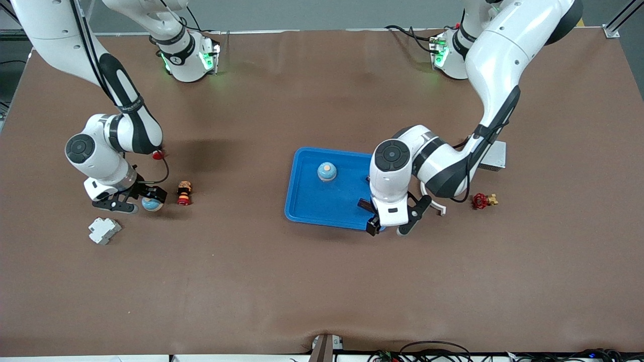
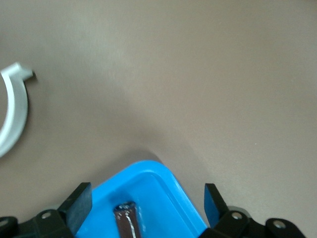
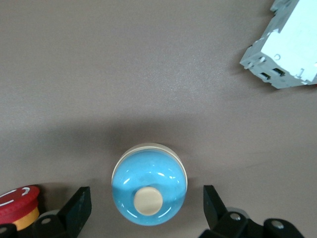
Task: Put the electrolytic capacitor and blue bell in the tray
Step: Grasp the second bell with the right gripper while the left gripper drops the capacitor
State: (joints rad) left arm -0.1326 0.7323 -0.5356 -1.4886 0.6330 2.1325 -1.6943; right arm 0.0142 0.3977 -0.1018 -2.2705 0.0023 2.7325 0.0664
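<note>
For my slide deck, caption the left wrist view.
Open left claw above the blue tray corner, dark capacitor lying inside.

No readable text, labels or numbers anywhere.

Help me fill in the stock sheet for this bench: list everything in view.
tray: 1, bright blue, mid-table
blue bell: 2, blue with pale knob; one in the tray, one on the table toward the right arm's end
capacitor: 1, dark, in a tray corner
push button: 1, red and yellow, beside the table bell
terminal block: 1, pale grey, nearer the front camera than that bell
ring piece: 1, white, beside the tray
valve: 1, red, toward the left arm's end
metal box: 1, grey, farther than the valve
left gripper: open, over the capacitor
right gripper: open, flanking the table bell
</note>
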